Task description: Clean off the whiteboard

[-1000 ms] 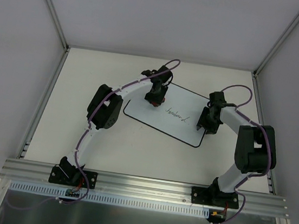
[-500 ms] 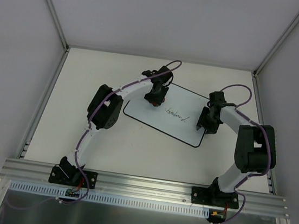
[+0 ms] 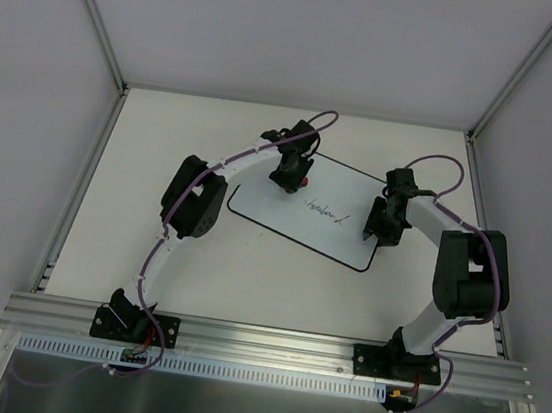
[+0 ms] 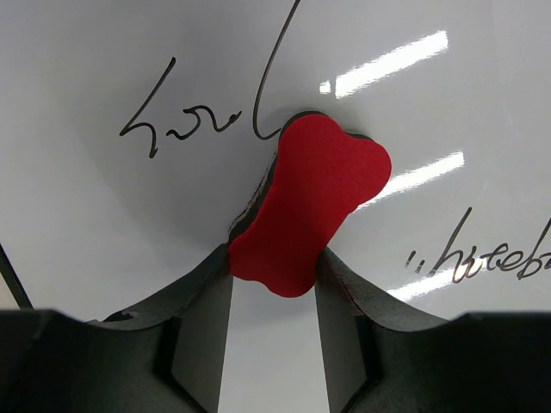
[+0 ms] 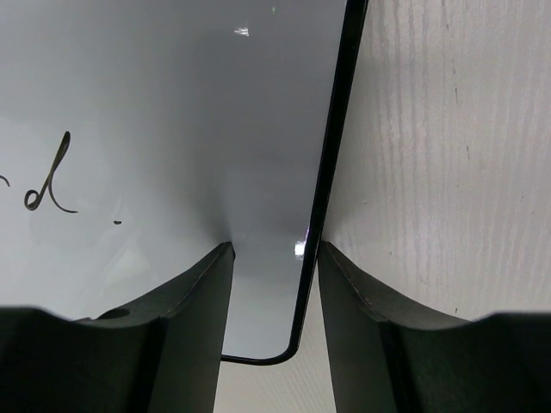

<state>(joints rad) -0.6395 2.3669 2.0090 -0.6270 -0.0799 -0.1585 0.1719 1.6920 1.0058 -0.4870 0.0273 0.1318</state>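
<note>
The whiteboard (image 3: pixel 284 220) lies flat and slightly skewed on the table, with dark handwriting (image 3: pixel 324 210) near its middle. My left gripper (image 3: pixel 287 180) is over the board's far left part, shut on the red bone-shaped eraser (image 3: pixel 303 181). In the left wrist view the eraser (image 4: pixel 310 202) rests against the board (image 4: pixel 103 224), between scribbles (image 4: pixel 185 125) and more writing (image 4: pixel 499 262); the left gripper (image 4: pixel 274 258) clamps its near end. My right gripper (image 3: pixel 368 233) is down at the board's right edge. In the right wrist view the right gripper (image 5: pixel 275 249) is open and straddles the black border (image 5: pixel 331 172) near a corner.
The pale table (image 3: pixel 246 284) is bounded by an aluminium frame (image 3: pixel 259 341) at the near edge and by white walls on the other sides. Bare tabletop (image 5: pixel 448 155) lies right of the board.
My left gripper has shifted the eraser slightly to the right and farther across the board. The right arm and the board have not moved.
</note>
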